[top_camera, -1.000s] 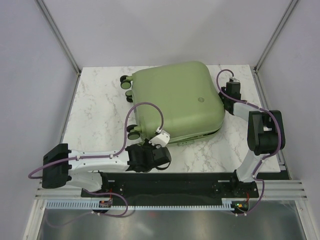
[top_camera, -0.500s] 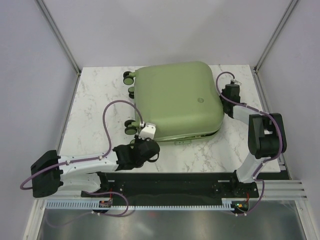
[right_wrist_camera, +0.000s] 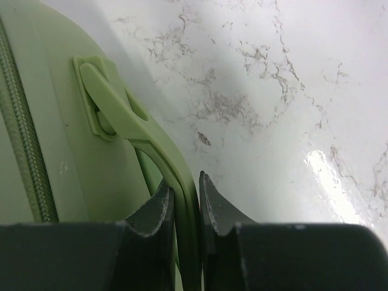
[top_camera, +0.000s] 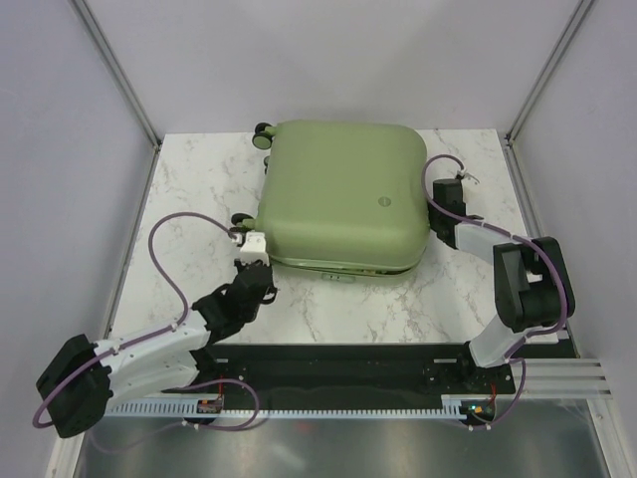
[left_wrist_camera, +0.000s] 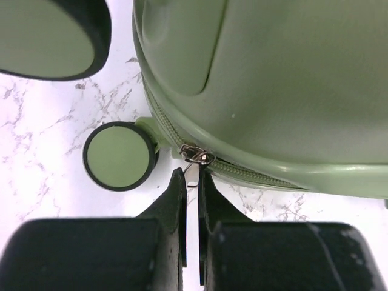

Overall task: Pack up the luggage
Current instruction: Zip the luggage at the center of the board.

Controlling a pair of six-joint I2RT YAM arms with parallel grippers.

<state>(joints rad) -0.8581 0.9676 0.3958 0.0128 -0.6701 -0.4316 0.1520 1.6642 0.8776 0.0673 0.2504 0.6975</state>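
Scene: We look down on the luggage [top_camera: 343, 194], lid closed, lying flat on the white marble table [top_camera: 189, 199]. It sits toward the rear middle, with its round logo [top_camera: 383, 200] facing up.
Wheels: The casters line the case's left edge. We see one [top_camera: 264, 134] at the far corner and another [top_camera: 242, 218] near the front corner.
Left gripper: The left gripper [top_camera: 257, 267] meets the case at its near-left corner. From the wrist we see it [left_wrist_camera: 192, 182] pinched tight on the thin metal zipper pull [left_wrist_camera: 195, 159], just beside a caster wheel [left_wrist_camera: 118, 156].
Right gripper: The right gripper [top_camera: 434, 211] presses against the case's right side. Its own camera shows it [right_wrist_camera: 187, 194] clamped on the green carry handle [right_wrist_camera: 130, 130], one finger on each side of the strap.
Zipper: The zipper [left_wrist_camera: 254, 173] runs along the seam between the two shells. It is done up over the stretch we can see.
Arms: The left arm reaches low across the table from the near-left corner. The right arm is folded at the elbow by the table's right edge.
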